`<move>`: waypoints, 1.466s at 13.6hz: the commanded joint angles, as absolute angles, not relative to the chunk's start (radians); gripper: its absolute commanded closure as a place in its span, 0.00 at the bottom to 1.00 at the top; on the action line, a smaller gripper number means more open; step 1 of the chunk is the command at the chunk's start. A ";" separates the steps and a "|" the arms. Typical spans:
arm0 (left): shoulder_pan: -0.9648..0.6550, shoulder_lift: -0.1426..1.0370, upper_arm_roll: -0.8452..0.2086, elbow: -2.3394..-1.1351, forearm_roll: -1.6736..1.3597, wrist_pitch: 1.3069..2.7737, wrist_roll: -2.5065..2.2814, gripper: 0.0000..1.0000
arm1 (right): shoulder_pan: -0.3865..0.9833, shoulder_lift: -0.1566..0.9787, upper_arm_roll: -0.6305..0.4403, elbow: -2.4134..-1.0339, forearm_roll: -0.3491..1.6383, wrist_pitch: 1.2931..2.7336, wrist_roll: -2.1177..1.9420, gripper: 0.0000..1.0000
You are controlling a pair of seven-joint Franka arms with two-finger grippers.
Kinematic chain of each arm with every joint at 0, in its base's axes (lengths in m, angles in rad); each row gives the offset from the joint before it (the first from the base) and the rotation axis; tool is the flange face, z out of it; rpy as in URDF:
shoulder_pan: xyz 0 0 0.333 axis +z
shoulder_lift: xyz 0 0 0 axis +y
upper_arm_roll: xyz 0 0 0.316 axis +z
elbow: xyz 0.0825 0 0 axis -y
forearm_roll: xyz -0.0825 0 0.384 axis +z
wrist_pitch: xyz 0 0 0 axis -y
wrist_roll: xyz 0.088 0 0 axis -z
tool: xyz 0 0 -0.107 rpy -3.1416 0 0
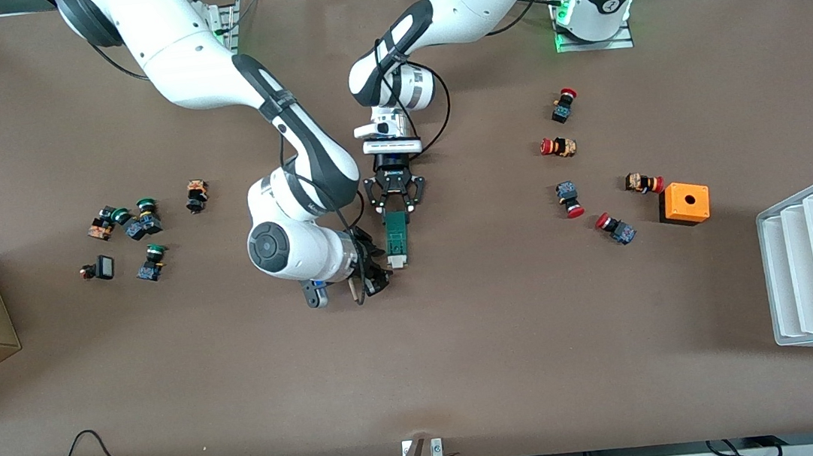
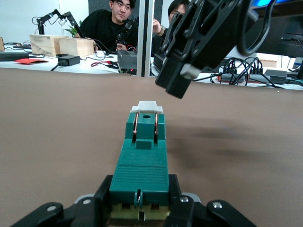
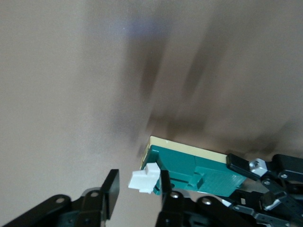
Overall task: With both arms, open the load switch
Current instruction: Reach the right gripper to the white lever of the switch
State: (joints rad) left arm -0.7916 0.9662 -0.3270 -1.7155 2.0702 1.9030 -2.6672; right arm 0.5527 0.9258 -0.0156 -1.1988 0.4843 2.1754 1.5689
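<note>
Right gripper (image 1: 381,270): over mid-table, fingers straddling the white piece (image 3: 144,178), not visibly pinched; probably to pull it.
Load switch (image 1: 397,235): one, off the table (image 1: 464,343), between both grippers.
Left gripper (image 1: 394,200): pinches the green end, bracing it.
Buttons: five red-capped (image 1: 559,146), about three green-capped (image 1: 152,262).
Orange box (image 1: 684,202): one.

the narrow dark-green plastic load switch (image 2: 142,163) looks smooth, slightly ribbed, its white plastic end piece (image 3: 146,180) matt. the flat brown table surface (image 1: 509,338) looks matt, papery.
</note>
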 commanded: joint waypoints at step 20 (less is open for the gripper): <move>-0.793 0.982 -0.321 -1.689 2.071 1.927 -2.675 0.58 | 0.591 1.022 -0.040 -1.060 0.506 2.123 1.719 0.50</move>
